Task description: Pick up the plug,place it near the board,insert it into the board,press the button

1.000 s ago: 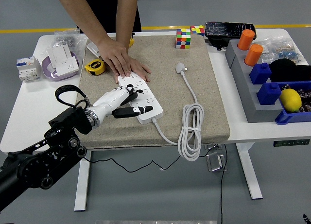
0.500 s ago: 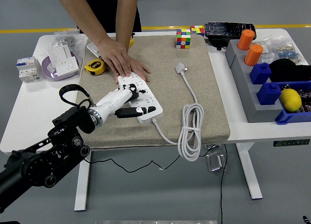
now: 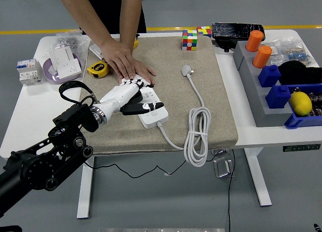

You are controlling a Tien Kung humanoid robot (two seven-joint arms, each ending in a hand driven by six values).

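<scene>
A white power strip (image 3: 151,111) lies on the tan mat (image 3: 166,66). Its white cable (image 3: 197,134) runs in a coil to the right and ends in a white plug (image 3: 187,70) lying loose on the mat, far from my hand. My left hand (image 3: 132,98) rests over the strip's left part, fingers spread flat, thumb stretched along the strip's front. It holds nothing. A person's hand (image 3: 128,66) presses flat on the strip's far end. My right arm is out of view.
A yellow tape measure (image 3: 98,69) and a purple bowl with a socket (image 3: 63,66) sit at the left. Two colour cubes (image 3: 190,40) stand at the back. Grey and blue bins (image 3: 266,93) with orange cylinders and a lemon (image 3: 301,103) fill the right side.
My left hand has moved up and to the right, further over the power strip, toward the person's hand. The plug and cable have not moved.
</scene>
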